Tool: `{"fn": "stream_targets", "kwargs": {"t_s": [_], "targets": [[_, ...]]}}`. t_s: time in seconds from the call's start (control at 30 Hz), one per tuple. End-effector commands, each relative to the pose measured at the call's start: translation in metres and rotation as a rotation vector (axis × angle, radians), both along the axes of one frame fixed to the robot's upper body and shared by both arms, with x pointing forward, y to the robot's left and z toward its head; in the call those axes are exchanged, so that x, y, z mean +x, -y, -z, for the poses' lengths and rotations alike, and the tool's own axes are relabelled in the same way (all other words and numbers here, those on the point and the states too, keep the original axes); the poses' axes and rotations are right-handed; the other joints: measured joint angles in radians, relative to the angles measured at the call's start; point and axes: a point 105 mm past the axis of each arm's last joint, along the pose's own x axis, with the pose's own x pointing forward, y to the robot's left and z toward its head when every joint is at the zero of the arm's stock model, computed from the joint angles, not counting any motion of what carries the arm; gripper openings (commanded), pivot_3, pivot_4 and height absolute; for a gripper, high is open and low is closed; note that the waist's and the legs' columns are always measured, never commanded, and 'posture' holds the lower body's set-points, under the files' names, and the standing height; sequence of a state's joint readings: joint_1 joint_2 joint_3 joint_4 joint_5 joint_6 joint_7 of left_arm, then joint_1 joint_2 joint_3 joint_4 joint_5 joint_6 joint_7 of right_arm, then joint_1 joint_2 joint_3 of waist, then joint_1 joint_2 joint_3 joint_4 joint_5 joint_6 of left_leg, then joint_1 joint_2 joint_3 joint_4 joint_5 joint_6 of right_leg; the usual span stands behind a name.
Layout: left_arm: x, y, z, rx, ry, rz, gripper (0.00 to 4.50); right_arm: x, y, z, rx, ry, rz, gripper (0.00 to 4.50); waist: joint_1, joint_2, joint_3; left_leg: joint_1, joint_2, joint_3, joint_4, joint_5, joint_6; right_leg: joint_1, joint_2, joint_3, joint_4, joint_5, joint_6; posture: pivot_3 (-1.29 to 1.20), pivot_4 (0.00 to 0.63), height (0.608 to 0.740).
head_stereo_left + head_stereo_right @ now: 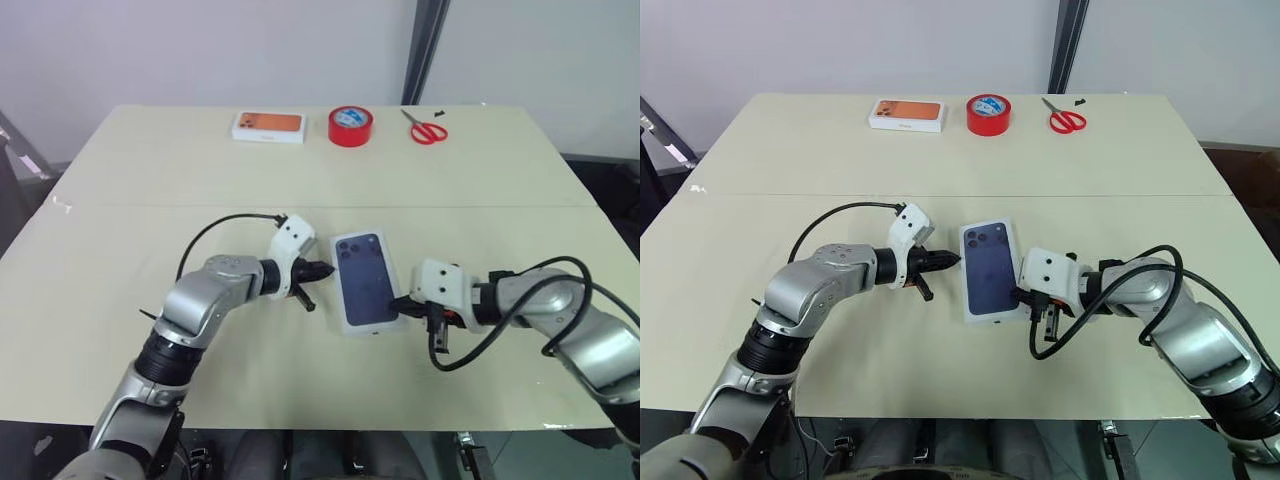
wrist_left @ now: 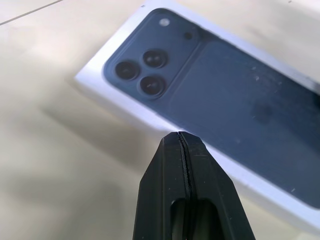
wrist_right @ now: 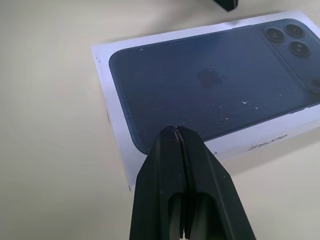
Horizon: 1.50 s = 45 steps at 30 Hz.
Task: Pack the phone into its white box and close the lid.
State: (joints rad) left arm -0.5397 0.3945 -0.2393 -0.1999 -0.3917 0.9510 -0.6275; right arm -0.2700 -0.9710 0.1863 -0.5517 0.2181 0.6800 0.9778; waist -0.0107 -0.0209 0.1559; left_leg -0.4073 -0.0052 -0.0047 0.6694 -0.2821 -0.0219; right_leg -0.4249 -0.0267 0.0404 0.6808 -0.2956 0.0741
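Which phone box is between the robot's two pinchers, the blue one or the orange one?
The blue one: the lid with the dark blue phone picture lies between the grippers. The box with the orange top sits at the table's far edge.

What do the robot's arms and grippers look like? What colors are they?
Both arms are shiny silver-grey metal with black joint rings. Each wrist has a chunky white block, and a black cable loops out along each arm. The left gripper and the right gripper each have two black fingers that taper to a narrow tip, like a beak.
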Motion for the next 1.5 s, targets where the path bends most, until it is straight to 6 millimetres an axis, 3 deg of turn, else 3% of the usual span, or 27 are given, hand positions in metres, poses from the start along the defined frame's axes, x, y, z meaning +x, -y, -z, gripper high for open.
{"fn": "stream_targets", "kwargs": {"t_s": [0.03, 0.13, 0.27, 0.4, 0.6, 0.8, 0.93, 1.17, 1.5], "targets": [[0.001, -0.002, -0.006, -0.013, 0.033, 0.001, 0.00, 0.002, 0.018, 0.019, -0.085, -0.043, 0.064, 0.03, 0.001, -0.001, -0.001, 0.000, 0.000, 0.000, 0.000, 0.000, 0.000, 0.000, 0.000, 0.000, 0.000, 0.000, 0.000, 0.00, 0.150, 0.733], [0.002, -0.006, -0.004, -0.003, 0.032, -0.016, 0.00, 0.003, 0.015, 0.015, -0.054, -0.026, 0.053, 0.03, 0.001, -0.002, -0.002, 0.001, 0.000, 0.000, 0.000, 0.000, 0.000, 0.002, 0.000, 0.000, -0.001, 0.000, 0.000, 0.00, 0.150, 0.733], [0.003, -0.014, 0.003, 0.029, 0.028, -0.029, 0.00, 0.014, -0.007, -0.031, 0.187, 0.034, 0.060, 0.03, -0.006, -0.002, -0.001, 0.001, 0.000, 0.000, 0.000, 0.000, 0.000, 0.002, 0.000, 0.000, 0.000, 0.000, 0.000, 0.00, 0.150, 0.733], [0.000, -0.009, 0.011, 0.063, 0.018, 0.002, 0.00, 0.039, 0.001, -0.055, 0.218, 0.128, 0.159, 0.03, -0.003, -0.001, -0.001, 0.001, 0.000, 0.000, 0.000, 0.000, 0.000, 0.001, 0.001, 0.000, 0.001, 0.000, 0.000, 0.00, 0.150, 0.733], [-0.001, 0.007, 0.020, 0.092, 0.019, 0.047, 0.00, 0.058, 0.022, -0.034, 0.040, 0.172, 0.243, 0.03, 0.004, -0.001, -0.001, 0.000, 0.000, 0.000, 0.000, 0.000, 0.000, 0.001, -0.001, 0.000, -0.001, 0.000, 0.000, 0.00, 0.150, 0.733], [0.000, 0.021, 0.016, 0.054, 0.021, 0.064, 0.00, 0.054, 0.009, -0.016, 0.014, 0.151, 0.190, 0.03, -0.004, -0.001, -0.001, 0.000, 0.000, 0.000, 0.000, 0.000, 0.000, 0.000, 0.000, 0.000, 0.000, 0.000, 0.000, 0.00, 0.150, 0.733], [-0.004, 0.028, 0.011, 0.024, 0.026, 0.083, 0.00, 0.050, 0.002, -0.016, 0.034, 0.141, 0.169, 0.03, -0.002, -0.001, -0.001, 0.000, 0.000, 0.000, 0.000, 0.000, 0.000, 0.000, 0.000, 0.000, 0.001, 0.000, 0.000, 0.00, 0.150, 0.733], [-0.009, 0.029, -0.007, -0.056, 0.031, 0.097, 0.00, 0.046, 0.007, -0.017, 0.034, 0.130, 0.172, 0.03, -0.002, -0.001, -0.001, 0.000, 0.000, 0.000, 0.001, 0.000, 0.000, 0.000, 0.000, 0.000, 0.001, 0.000, 0.000, 0.00, 0.150, 0.733], [-0.012, 0.028, -0.003, -0.039, 0.018, 0.103, 0.00, 0.047, 0.012, -0.011, 0.029, 0.122, 0.203, 0.03, -0.002, -0.001, -0.001, 0.000, 0.000, 0.000, 0.001, 0.000, 0.000, 0.000, 0.000, 0.000, 0.001, 0.000, 0.000, 0.00, 0.150, 0.733]]}}
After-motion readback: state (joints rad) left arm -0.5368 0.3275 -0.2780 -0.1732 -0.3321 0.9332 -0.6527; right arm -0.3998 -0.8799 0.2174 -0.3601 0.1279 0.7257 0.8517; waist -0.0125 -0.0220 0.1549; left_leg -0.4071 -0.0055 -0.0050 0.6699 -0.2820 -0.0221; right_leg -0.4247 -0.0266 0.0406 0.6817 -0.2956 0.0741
